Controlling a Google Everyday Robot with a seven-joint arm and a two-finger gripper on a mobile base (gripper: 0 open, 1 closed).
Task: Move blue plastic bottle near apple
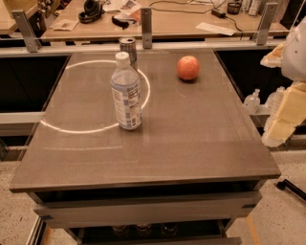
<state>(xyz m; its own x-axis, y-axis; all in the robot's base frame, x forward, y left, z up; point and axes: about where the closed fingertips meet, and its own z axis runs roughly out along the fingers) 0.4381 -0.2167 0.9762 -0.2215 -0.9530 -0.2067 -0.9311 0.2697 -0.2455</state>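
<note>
presently: blue plastic bottle (126, 93) is standing upright, well apart from apple (188, 67); gripper (279, 127) is hanging beyond the table (191, 143) edge, fully open; approach seemingly pending, needing a leftward reach.

place: lab | cue: cluttered desk (181, 24) (headphones (91, 10), cables (191, 9)) | gripper (278, 128): right edge

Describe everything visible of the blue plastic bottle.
The blue plastic bottle is tall, clear and bluish-tinted, with a white screw cap and a white-blue printed label. It stands upright on the brown table, left of centre, in front of a silver can and left of the apple, nearer the camera. Only the table touches it; the gripper hangs beyond the table's right edge, well clear.
</note>
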